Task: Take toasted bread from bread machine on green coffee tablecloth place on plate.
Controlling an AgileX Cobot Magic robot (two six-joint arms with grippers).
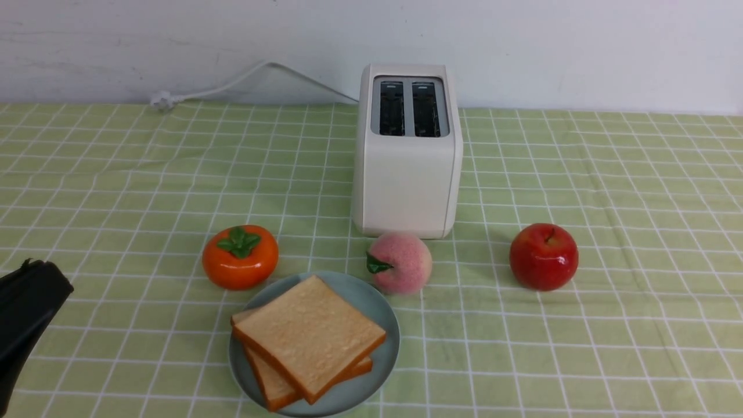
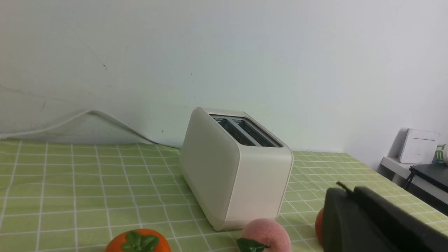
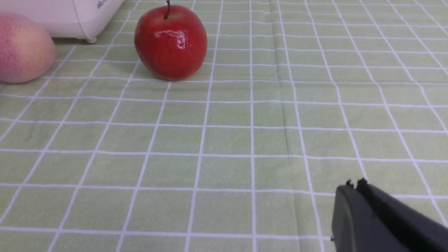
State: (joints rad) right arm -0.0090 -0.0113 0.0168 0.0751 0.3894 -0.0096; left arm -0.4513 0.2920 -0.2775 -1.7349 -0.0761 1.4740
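Note:
Two slices of toasted bread (image 1: pixel 307 339) lie stacked on the pale blue plate (image 1: pixel 388 325) at the front of the green coffee tablecloth (image 1: pixel 580 348). Behind it stands the cream-white bread machine (image 1: pixel 406 174), both slots showing no bread; the left wrist view also holds the bread machine (image 2: pixel 231 175). My left gripper (image 1: pixel 29 273) sits low at the left edge, well apart from the plate, jaws together and holding nothing; its wrist view shows the same gripper (image 2: pixel 344 190). My right gripper (image 3: pixel 353 183) hovers over bare cloth, jaws together, nothing held; the front view does not show it.
An orange persimmon (image 1: pixel 240 256) sits left of the plate, a pink peach (image 1: pixel 400 262) touches its far rim, and a red apple (image 1: pixel 543 256) stands to the right. The white cord (image 1: pixel 232 87) trails behind the bread machine. A side table (image 2: pixel 420 164) stands beyond the cloth.

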